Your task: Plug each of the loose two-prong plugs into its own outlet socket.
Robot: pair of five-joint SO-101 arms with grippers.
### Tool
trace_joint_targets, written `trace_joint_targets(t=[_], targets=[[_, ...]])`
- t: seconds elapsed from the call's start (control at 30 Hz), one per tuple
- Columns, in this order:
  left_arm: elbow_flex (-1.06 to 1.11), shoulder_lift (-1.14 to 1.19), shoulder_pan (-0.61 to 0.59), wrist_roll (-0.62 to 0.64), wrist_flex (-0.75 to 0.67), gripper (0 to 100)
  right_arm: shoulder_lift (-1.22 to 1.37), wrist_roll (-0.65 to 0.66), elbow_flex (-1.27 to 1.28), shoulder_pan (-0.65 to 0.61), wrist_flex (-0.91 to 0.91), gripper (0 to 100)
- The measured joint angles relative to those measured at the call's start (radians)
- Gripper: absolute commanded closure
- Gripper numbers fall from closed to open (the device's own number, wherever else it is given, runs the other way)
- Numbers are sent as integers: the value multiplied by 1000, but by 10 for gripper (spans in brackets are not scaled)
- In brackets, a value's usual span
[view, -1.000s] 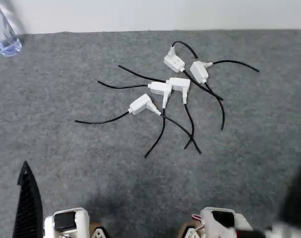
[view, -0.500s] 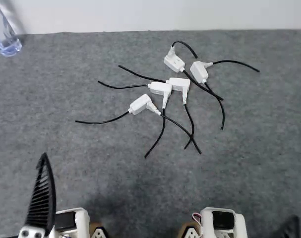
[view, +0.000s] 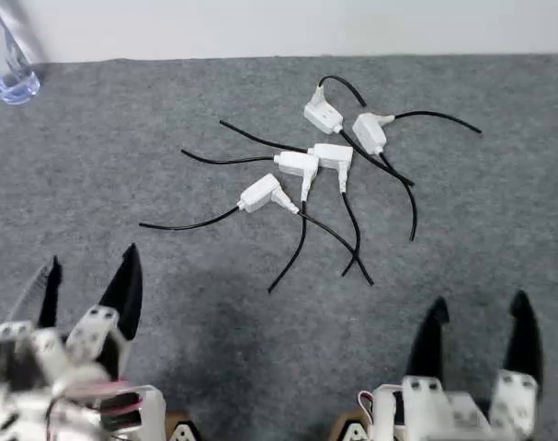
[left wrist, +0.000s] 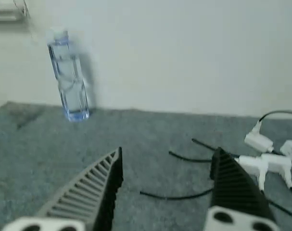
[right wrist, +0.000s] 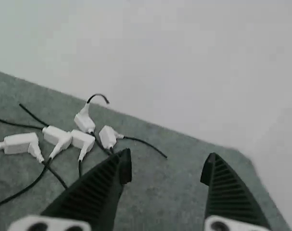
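left gripper: mine, jaws spread, holding nothing | right gripper: mine, jaws spread, holding nothing | white plastic two-prong plugs on short black cords: bunched together on the grey felt mat; well ahead of both grippers; untouched

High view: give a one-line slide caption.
Open black left pincer and right pincer face five white plastic corded connectors on grey carpet.

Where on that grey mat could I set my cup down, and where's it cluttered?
Bare mat lies between the bottle and the white plugs, and at the near edge between the left claw and right claw. The plugs and their black cords crowd the far middle-right.
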Motion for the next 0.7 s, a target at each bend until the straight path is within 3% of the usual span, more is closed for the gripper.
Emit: trace_joint_targets(t=[0.37,0.7], targets=[[525,15,-2,0,-98,717,-31,-6,517,-3,-198,761],[862,25,-2,0,-333,718,-28,-9,868,-3,-373,764]])
